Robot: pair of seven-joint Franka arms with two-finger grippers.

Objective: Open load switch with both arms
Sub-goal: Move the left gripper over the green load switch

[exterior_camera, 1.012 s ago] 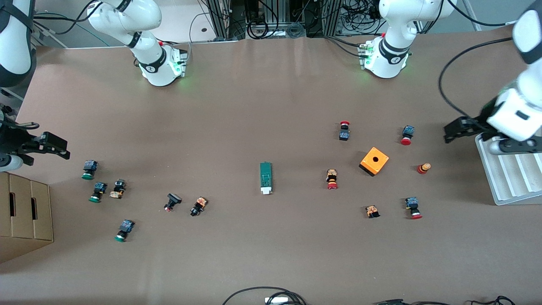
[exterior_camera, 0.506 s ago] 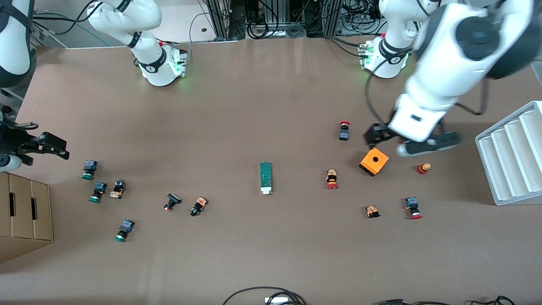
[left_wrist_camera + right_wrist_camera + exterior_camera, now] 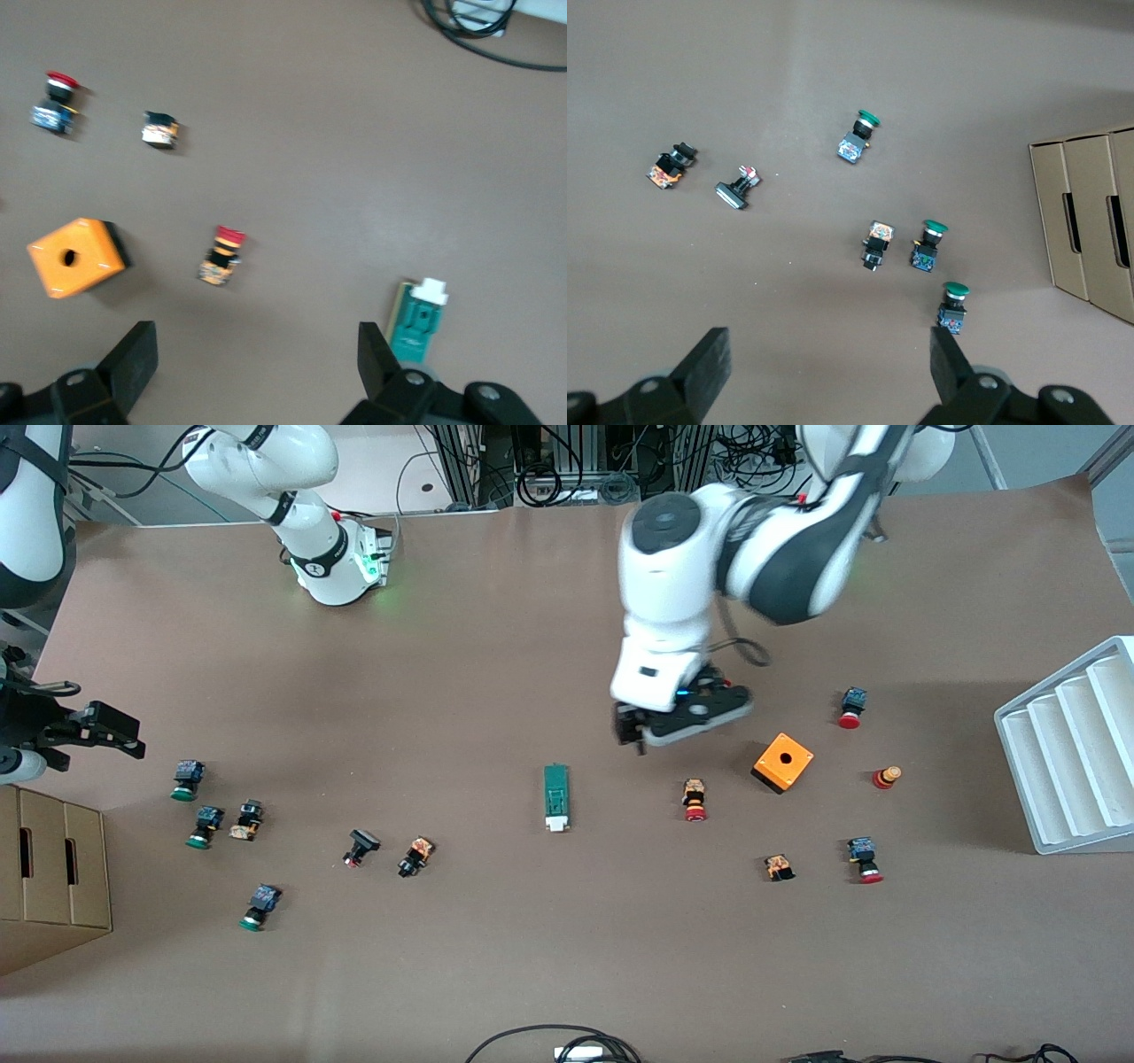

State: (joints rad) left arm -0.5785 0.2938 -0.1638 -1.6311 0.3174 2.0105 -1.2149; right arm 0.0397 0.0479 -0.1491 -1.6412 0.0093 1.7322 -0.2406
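Observation:
The load switch (image 3: 555,798), a narrow green bar with a white block at the end nearer the front camera, lies flat in the middle of the table. It also shows in the left wrist view, where the load switch (image 3: 418,319) sits beside one finger (image 3: 376,350). My left gripper (image 3: 631,741) hangs open and empty over bare table between the switch and the orange box (image 3: 783,761); its jaws (image 3: 257,345) stand wide apart. My right gripper (image 3: 131,737) waits open and empty at the right arm's end of the table; from the wrist, that gripper (image 3: 830,350) shows over a group of buttons.
A red push button (image 3: 695,799) lies between the switch and the orange box, with more buttons (image 3: 864,860) around. Several green-capped buttons (image 3: 188,779) lie below the right gripper. A white rack (image 3: 1067,744) and a cardboard box (image 3: 53,868) stand at the table's ends.
The left arm has swung fast from the white rack toward the table's middle, past the orange box, and now hangs near the load switch. The right arm has not moved.

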